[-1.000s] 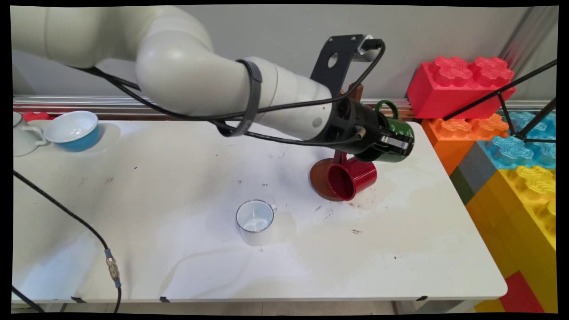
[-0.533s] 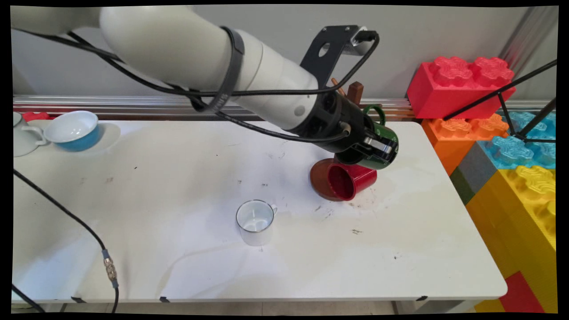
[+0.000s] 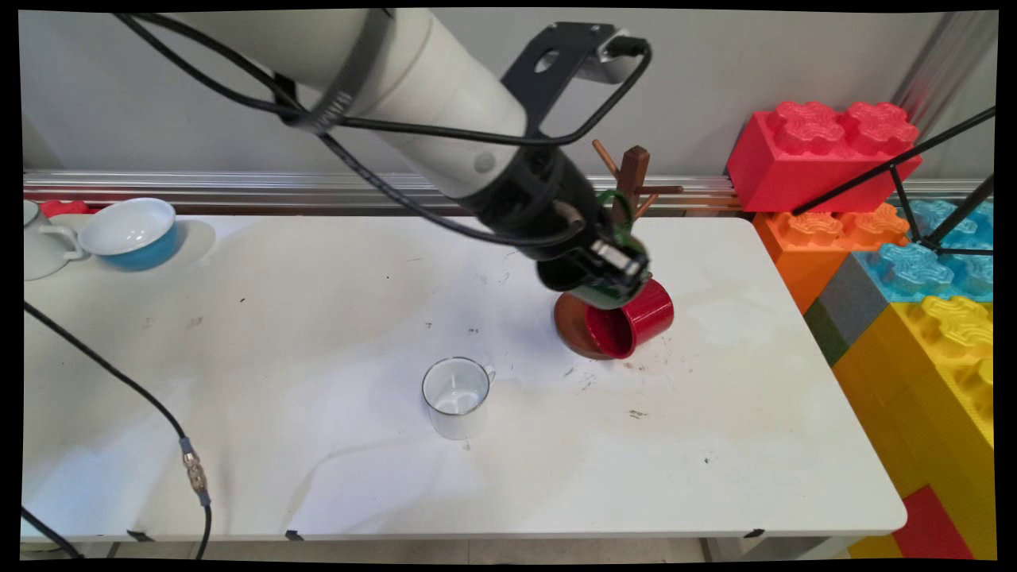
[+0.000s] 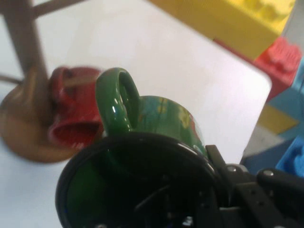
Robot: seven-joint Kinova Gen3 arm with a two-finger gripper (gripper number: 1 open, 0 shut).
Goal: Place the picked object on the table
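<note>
end effector seemingly gripping green mug

A thick white arm is seen in the upper left of the frame, ended by a black wrist and gripper. Black cables (held by a grey strap) are hung along it, and a black bracket is mounted above.

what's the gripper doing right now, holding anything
Gripper: shut on the glossy green ceramic mug, beside the red mug on the wooden mug tree.

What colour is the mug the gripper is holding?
Green, with a dark inside; the mug shows best in the hand view, held by the gripper.
</note>
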